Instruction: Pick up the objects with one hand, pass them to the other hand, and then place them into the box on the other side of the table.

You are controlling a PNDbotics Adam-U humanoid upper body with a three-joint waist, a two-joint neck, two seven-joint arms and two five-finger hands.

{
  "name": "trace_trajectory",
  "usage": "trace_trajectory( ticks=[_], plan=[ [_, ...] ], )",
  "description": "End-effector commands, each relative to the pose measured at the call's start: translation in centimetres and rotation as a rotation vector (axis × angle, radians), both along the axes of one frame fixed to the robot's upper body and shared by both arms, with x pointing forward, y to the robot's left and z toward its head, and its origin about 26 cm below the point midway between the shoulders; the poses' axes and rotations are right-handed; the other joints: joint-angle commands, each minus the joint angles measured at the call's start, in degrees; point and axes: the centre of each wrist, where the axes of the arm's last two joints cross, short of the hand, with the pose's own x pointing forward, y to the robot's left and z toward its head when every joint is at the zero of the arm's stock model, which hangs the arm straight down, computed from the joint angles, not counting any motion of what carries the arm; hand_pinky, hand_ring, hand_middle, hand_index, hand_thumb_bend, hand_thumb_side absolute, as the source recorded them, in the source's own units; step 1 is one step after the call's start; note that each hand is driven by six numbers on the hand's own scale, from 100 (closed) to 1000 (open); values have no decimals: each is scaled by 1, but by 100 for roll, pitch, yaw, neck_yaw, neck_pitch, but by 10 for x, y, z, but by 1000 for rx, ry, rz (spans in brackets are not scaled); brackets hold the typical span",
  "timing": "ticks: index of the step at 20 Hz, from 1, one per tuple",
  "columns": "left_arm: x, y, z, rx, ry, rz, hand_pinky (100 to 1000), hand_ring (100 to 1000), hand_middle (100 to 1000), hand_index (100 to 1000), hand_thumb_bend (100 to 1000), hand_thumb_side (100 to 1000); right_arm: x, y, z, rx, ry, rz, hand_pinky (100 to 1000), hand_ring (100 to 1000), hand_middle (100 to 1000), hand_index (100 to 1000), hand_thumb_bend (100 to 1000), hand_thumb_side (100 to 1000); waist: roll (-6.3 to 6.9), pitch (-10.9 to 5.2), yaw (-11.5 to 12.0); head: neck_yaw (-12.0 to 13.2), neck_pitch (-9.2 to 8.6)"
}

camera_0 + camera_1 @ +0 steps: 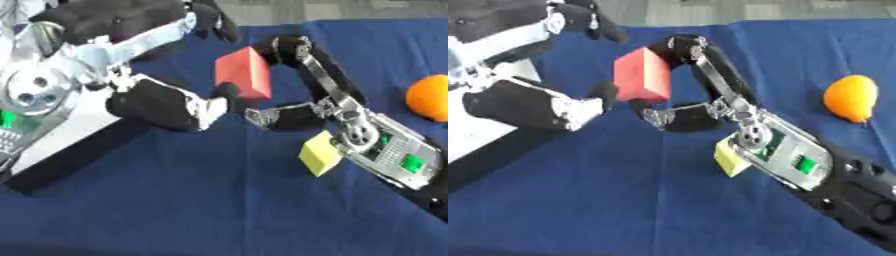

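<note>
A red block point(243, 72) is held up above the blue table between my two hands. My right hand point(339, 107) comes in from the lower right and pinches it: a finger arches over to its upper right edge and the thumb sits under its lower side. My left hand point(162, 102) reaches in from the left. Its thumb touches the block's lower left corner, while its fingers point(597, 22) spread above the block, apart from it. A yellow block point(319, 154) lies on the cloth under my right wrist. An orange-yellow pear rests at the far right.
A white box point(83, 117) with a black front wall point(74, 162) stands at the left edge, partly under my left arm. The blue cloth point(219, 210) covers the table toward the front.
</note>
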Motion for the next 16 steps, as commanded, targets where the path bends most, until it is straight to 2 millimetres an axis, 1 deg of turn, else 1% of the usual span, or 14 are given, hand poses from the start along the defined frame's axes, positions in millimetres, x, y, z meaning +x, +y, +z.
trace_trajectory(
  ticks=[1,2,3,5,6,7,8,10,11,16],
  plan=[
    [-4,-2,7,-9,-77,14,963,846,805,890,271,484,-1,1,5,-18,-26,9,659,563,473,647,306,100,71,-4,-2,38,-8],
    [-4,-2,7,-13,-87,18,971,851,809,898,284,480,-1,1,5,-22,-27,10,659,563,472,647,305,100,70,-5,-6,44,-8],
    [-4,-2,7,-16,-94,20,971,850,808,900,273,503,-1,1,4,-26,-27,13,659,563,472,647,305,100,70,-5,-9,51,-8],
    [-4,-3,5,-4,-80,16,976,854,809,910,242,621,-1,2,4,-32,-29,19,659,563,472,646,304,100,70,-6,-15,66,-8],
    [-4,-4,5,6,-66,12,979,856,810,912,235,647,-1,2,4,-34,-31,22,659,563,472,646,304,100,71,-6,-17,70,-8],
    [-5,-4,4,16,-53,6,985,860,813,916,225,698,-1,2,4,-36,-32,24,659,563,472,646,304,100,71,-6,-17,71,-8],
    [-5,-4,4,25,-42,2,986,861,813,916,221,706,-1,2,4,-37,-34,26,659,563,472,646,304,100,71,-5,-17,70,-8],
    [-5,-5,3,42,-16,-6,997,867,814,917,188,776,-1,2,5,-38,-39,28,659,563,471,645,303,100,70,-3,-17,78,-8],
    [-5,-5,3,51,1,-8,999,868,815,917,184,792,-1,2,6,-39,-44,29,659,563,471,645,303,100,71,-2,-17,81,-8],
    [-7,-8,4,68,24,-14,1000,872,818,919,197,786,1,2,10,-36,-67,30,654,562,471,644,300,100,82,8,1,76,-8]
  ],
)
